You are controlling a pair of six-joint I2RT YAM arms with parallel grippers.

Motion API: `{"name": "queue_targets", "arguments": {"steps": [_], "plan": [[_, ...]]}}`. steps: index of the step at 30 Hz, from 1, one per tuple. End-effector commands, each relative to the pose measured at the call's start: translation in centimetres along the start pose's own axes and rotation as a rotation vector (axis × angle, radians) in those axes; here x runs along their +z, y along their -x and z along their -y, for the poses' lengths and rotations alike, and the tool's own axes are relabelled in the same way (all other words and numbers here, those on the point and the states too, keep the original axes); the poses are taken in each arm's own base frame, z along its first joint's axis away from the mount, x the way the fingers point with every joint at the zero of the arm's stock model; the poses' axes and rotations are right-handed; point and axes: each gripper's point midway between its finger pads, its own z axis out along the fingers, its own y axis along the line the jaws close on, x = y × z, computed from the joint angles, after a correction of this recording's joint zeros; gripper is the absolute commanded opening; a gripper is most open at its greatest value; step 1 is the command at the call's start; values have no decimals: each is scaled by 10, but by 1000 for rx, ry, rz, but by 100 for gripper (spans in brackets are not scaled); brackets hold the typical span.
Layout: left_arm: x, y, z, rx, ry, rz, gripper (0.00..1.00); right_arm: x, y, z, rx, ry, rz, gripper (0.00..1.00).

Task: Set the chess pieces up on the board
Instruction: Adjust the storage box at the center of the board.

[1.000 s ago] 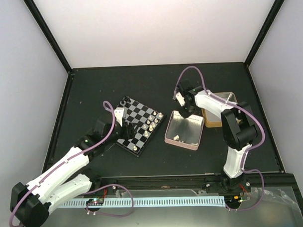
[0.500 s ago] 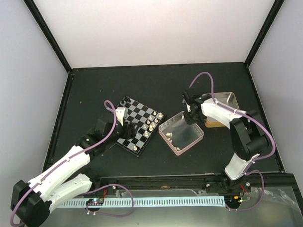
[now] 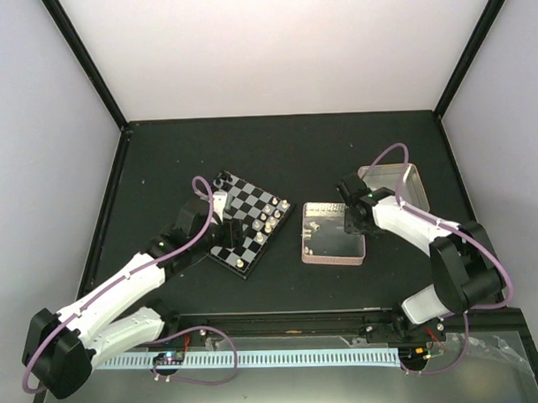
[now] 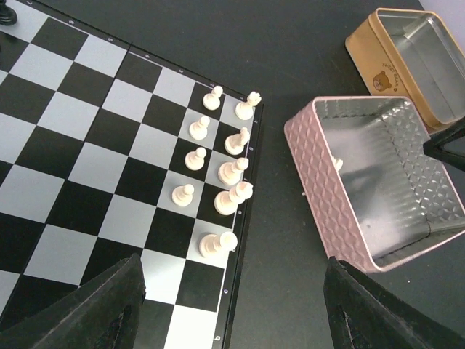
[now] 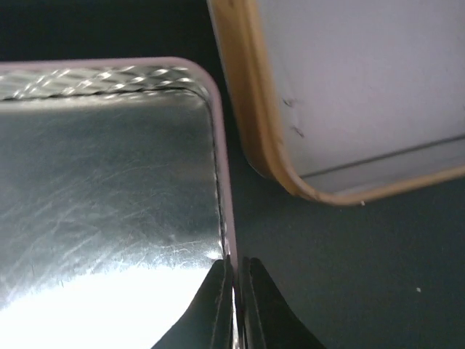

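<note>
Right gripper (image 5: 234, 282) is clenched on the thin side wall of the pink tin (image 5: 216, 145), one finger inside and one outside, with the gold tin (image 5: 251, 123) just beside it on the counter (image 4: 290, 58). Left gripper (image 4: 232, 265) is released, jaws wide apart, hovering over the board (image 4: 87, 145) near the edge that faces the pink tin.

The chess pieces (image 4: 231, 171) stand in two short rows along that edge, upright as far as can be judged; most squares are bare, so the set-up looks well short of done.

Judged step: the right arm is positioning the pink tin so that its contents can be reached. To do it well, the tin should be kept level and slid, not lifted, and set close to the board without touching it (a knock could topple the standing rows). The clamp sits low on one wall only, so a quick move could twist the tin.

Not established: a pale speck on the tin's inner wall in the left wrist view may be a piece or a glint. A black figure (image 4: 6, 14) is cut off at the frame corner. The right wrist view shows no pieces at all.
</note>
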Motion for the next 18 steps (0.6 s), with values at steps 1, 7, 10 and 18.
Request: {"name": "queue_targets", "arguments": {"steps": [1,7,10,18], "plan": [[-4,18,14,0,-50,28,69,-4,-1,13,183,-24,53,4],[-3,18,17,4,-63,13,69,-8,-7,18,277,-4,77,4],[-3,18,18,1,-66,9,68,-12,-10,18,322,23,87,4],[-3,18,20,-9,-79,4,68,-33,-4,15,368,113,137,31]]}}
